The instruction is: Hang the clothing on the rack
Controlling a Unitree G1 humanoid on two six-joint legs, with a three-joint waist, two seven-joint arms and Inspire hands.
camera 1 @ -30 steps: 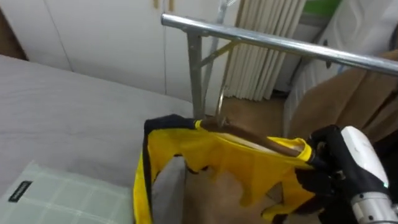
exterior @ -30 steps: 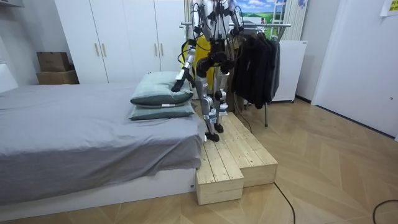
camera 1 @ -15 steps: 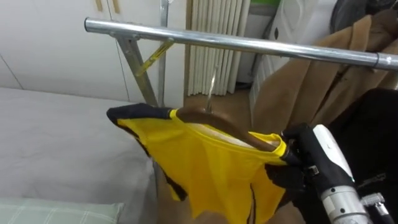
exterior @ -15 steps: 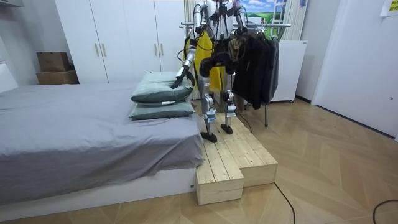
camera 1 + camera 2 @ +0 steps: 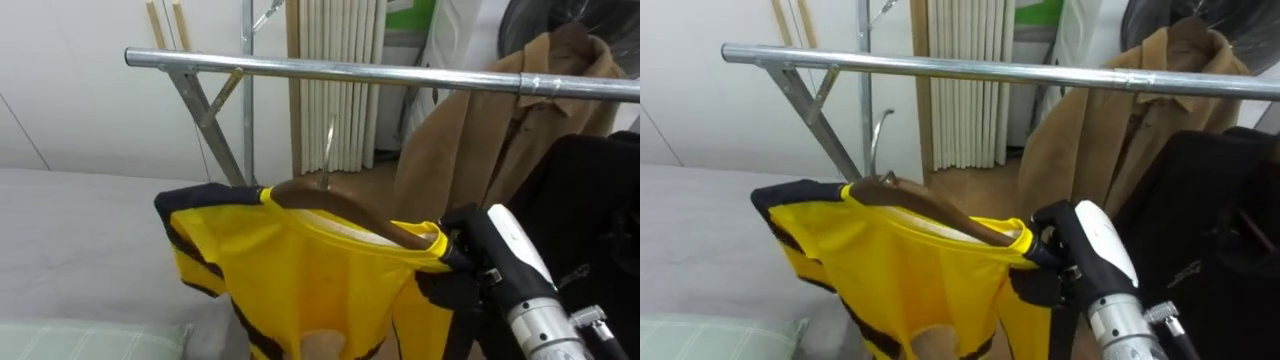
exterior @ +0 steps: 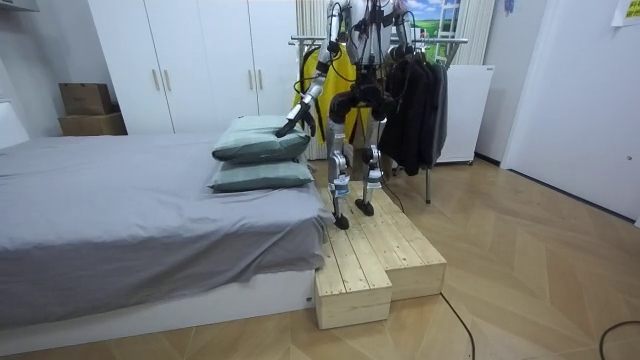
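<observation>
A yellow shirt (image 5: pixel 290 280) with black trim hangs on a brown wooden hanger (image 5: pixel 340 205). My right hand (image 5: pixel 470 265) is shut on the hanger's right end, where the shirt's shoulder lies. The hanger's metal hook (image 5: pixel 327 150) points up, its top a little below the silver clothes rail (image 5: pixel 380 70) and apart from it. In the room view I stand on a wooden platform (image 6: pixel 380 250) between bed and rack. My left hand (image 6: pixel 289 127) reaches down by the top pillow (image 6: pixel 255 147).
Black garments (image 5: pixel 590 210) hang on the rail's right part, and a tan coat hangs behind it. The rail's left part over its slanted brace (image 5: pixel 210 110) is bare. The grey bed (image 5: pixel 70 230) lies at the left, white wardrobes (image 6: pixel 190 60) behind it.
I have stepped toward the rack and turned to face it, so the view swung onto the rail. The shirt on its hanger has come up closer under the rail.
</observation>
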